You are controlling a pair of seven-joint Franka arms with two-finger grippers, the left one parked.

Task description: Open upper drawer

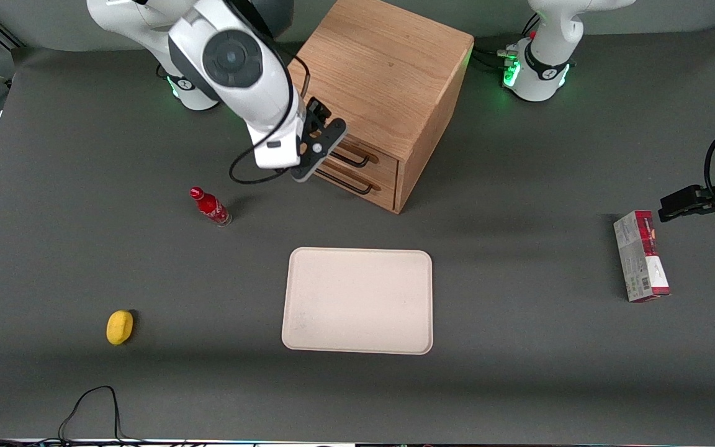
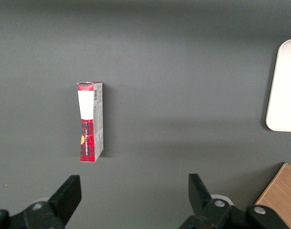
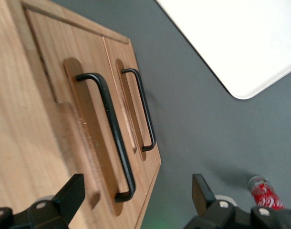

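The wooden cabinet [image 1: 382,68] stands at the back of the table with its two drawers shut. The upper drawer [image 1: 383,163] has a thin black bar handle [image 1: 353,159]; the lower drawer [image 1: 382,190] sits under it. My right gripper [image 1: 323,139] hovers just in front of the upper drawer, open and empty. In the right wrist view the upper drawer [image 3: 88,57] and its handle [image 3: 109,129] are close. One end of the handle lies between my gripper's [image 3: 134,195] spread fingers [image 3: 69,195], not touched. The lower drawer's handle [image 3: 143,112] is beside it.
A red bottle [image 1: 210,207] lies on the table near the gripper, toward the working arm's end; it also shows in the right wrist view [image 3: 262,191]. A beige tray [image 1: 357,301] lies nearer the camera. A yellow lemon [image 1: 120,327] and a red carton [image 1: 641,254] lie farther off.
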